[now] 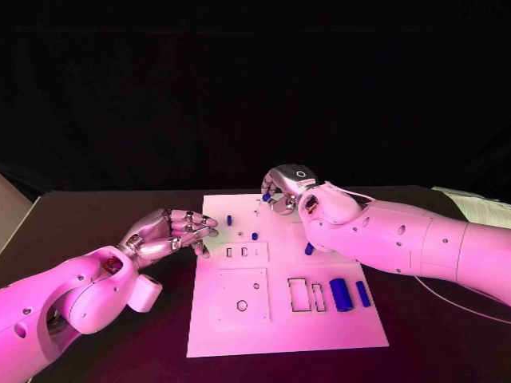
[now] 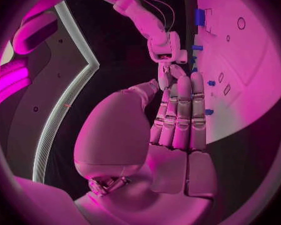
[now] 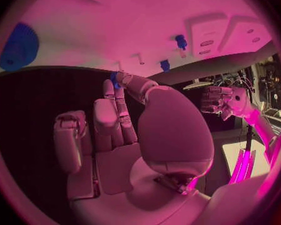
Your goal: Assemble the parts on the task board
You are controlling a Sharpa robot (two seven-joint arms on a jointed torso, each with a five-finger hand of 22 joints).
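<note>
1. Head view: the white task board (image 1: 281,319) lies on the black surface (image 1: 83,215). A small blue part (image 1: 266,196) is pinched by the right robot hand (image 1: 288,190) at the board's far edge.
2. Left wrist view: the left robot hand (image 2: 178,115) is seen empty, fingers extended together, beside the board.
3. Right wrist view: the blue part is pinched at the fingertips (image 3: 118,80).

The board (image 1: 281,319) lies mid-table. The right hand (image 1: 288,190) pinches a small blue part (image 1: 266,196) over its far edge. The left hand (image 1: 167,231) hovers beside its left edge, fingers extended, holding nothing. Two blue cylinders (image 1: 349,294) lie near its right edge.
</note>
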